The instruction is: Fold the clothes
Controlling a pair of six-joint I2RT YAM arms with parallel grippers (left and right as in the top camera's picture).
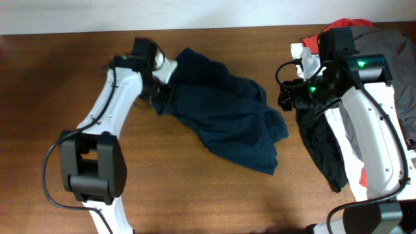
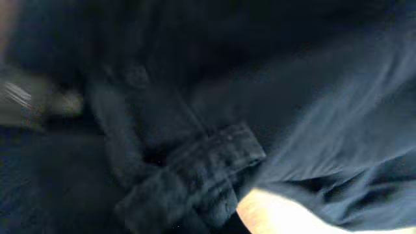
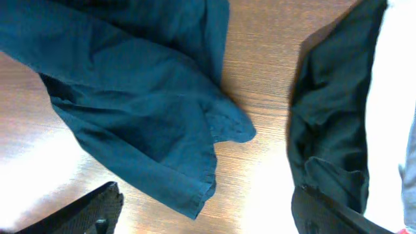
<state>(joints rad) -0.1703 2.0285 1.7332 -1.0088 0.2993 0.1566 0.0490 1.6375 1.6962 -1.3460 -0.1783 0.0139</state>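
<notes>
— Brown wood table (image 1: 195, 195), pale strip (image 1: 130, 16) past its far edge. What's the count on it?
— One navy garment (image 1: 227, 123), shorts-like and crumpled. It lies spread from left of centre to just short of the pile on the right.
— And the pile?
— Four colours: black piece (image 1: 322, 153) nearest the middle, grey (image 1: 383, 45) and red (image 1: 341, 27) at the far corner, white (image 1: 302, 52) beside the red. They overlap and the right arm covers part, so I can't tell the exact garment count.
— Arms?
— Two. Left gripper (image 1: 158, 91) sits at the navy garment's upper-left edge, jaws clamped tight on the cloth there. Its wrist view is mostly dark blue fabric, blurred, with one folded hem (image 2: 214, 162) mid-frame.
— Right side?
— Right gripper (image 1: 287, 97) hangs above bare wood between the navy garment and the black piece, touching neither. Jaws are wide, with nothing in them. In its wrist view the two fingertips (image 3: 91, 211) sit at the bottom corners. The navy leg opening is upper left, the black piece runs down the right, and bare table lies between.
</notes>
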